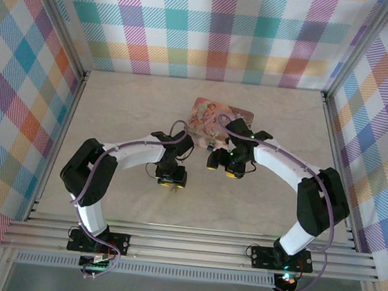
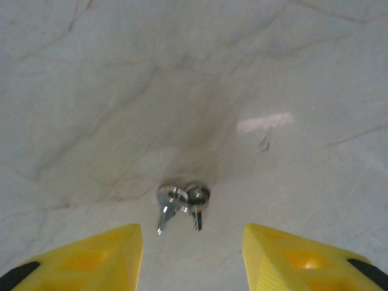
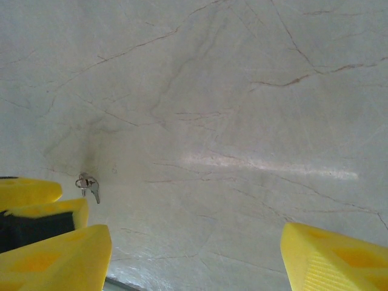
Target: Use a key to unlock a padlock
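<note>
At the left of the table (image 1: 114,109), your left arm curves in toward the middle and aims its left fingers (image 1: 171,181) down at the pale, marble-veined top. From that wrist you see the two yellow tips (image 2: 91,257) standing apart with bare table between them and nothing gripped.

The key (image 2: 180,203) lies flat on the table just beyond those tips, roughly in line with the gap. It is a small silver bunch on a ring, with the blades pointing back toward the fingers. It touches neither tip.

Moving right, your other wrist view picks up the same key (image 3: 88,183) near its left edge, lying just beside the left arm's yellow tips. The key is well apart from the right fingers (image 3: 57,257). Those are spread wide, one at each lower corner of the view, with only bare table between them and nothing held.

From above, the right fingers (image 1: 231,173) hang over the middle of the table, close to the left ones, and both arms bow inward. A flat pink illustrated box (image 1: 211,112) lies just behind them. The right wrist overlaps the box's near right corner in that view, so you cannot tell whether they touch.
</note>
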Tool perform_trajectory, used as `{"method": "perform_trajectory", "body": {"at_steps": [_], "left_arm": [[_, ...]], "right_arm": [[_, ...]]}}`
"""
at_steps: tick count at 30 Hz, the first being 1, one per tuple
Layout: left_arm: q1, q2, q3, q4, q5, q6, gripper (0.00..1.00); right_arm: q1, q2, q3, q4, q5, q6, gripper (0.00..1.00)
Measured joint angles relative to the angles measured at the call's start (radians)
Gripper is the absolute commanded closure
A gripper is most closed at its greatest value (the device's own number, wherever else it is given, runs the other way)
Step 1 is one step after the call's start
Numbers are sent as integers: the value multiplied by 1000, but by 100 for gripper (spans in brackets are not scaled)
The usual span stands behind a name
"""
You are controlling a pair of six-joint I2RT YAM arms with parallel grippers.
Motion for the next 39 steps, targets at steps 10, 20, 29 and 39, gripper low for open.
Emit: {"method": "perform_trajectory", "body": {"at_steps": [10, 20, 29, 39], "left_arm": [[5, 61, 2, 19, -18, 16, 80], [6, 63, 56, -10, -21, 34, 100], [53, 36, 204, -34, 27, 34, 100], [116, -169, 292, 63, 110, 25, 100]], "right_arm": [[0, -130, -70, 22, 35, 26, 29], [-29, -363, -260, 134, 69, 121, 38], [-46, -406, -297, 274, 8, 123, 59], [-46, -338, -273, 516, -218, 161, 71]]}}
